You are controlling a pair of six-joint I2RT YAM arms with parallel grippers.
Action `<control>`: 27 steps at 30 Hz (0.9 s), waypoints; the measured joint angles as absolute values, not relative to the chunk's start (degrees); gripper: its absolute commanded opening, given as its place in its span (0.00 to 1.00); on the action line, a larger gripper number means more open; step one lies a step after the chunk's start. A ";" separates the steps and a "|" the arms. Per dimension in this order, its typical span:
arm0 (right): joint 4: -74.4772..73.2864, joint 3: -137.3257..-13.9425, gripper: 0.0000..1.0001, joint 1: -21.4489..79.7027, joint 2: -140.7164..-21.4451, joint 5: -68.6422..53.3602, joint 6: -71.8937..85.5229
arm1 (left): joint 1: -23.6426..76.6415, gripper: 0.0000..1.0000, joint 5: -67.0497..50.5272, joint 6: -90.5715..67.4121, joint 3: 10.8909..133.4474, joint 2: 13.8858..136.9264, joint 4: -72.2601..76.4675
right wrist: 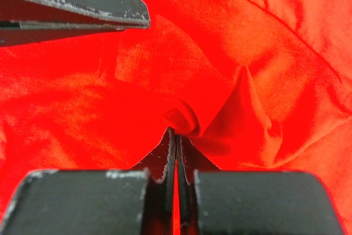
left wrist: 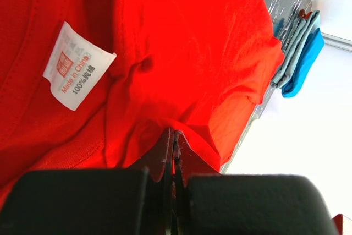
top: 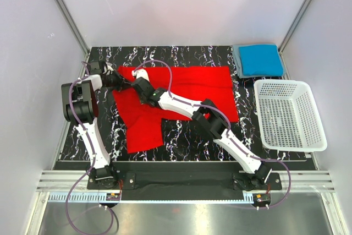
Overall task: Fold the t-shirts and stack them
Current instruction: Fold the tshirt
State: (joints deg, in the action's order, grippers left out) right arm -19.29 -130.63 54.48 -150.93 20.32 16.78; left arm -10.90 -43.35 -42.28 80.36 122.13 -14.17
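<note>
Two pairs of fingers are clamped shut on one garment. The left fingers point(left wrist: 159, 155) pinch a ridge of the red shirt point(left wrist: 181, 53) just below its white label point(left wrist: 77, 67), and the right fingers point(right wrist: 159, 158) nip a small pucker of the same cloth close beside them. The shirt lies spread across the dark marbled bench point(top: 181, 53), part-folded, with one flap trailing toward the near left. At the far right corner, well apart, a folded blue shirt point(top: 259, 59) sits on a grey-blue shirt point(top: 237, 64), next to a white basket point(top: 289, 114). Both holds look thin, perhaps a single layer. A lift from here could let the cloth slip free. With the grips so close together, it could also drag the shirt into a bunch rather than a clean fold.
</note>
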 measured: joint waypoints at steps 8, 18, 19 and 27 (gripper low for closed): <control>-17.87 -125.03 0.00 54.48 -146.89 18.90 14.44 | -10.90 0.00 -43.29 -42.92 80.31 122.08 -14.52; -15.33 -113.82 0.00 54.48 -137.73 17.28 12.86 | -10.90 0.00 -42.11 -41.52 79.66 117.60 -19.18; -14.61 -112.12 0.00 54.48 -136.31 17.21 12.36 | -10.90 0.00 -41.89 -40.95 79.66 117.01 -20.10; -11.57 -102.78 0.00 54.48 -128.09 15.55 8.78 | -10.90 0.00 -39.75 -35.94 77.93 112.40 -27.46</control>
State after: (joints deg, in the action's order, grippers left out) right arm -11.57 -102.78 54.48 -128.09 15.55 8.78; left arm -10.90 -39.75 -35.94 77.93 112.40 -27.46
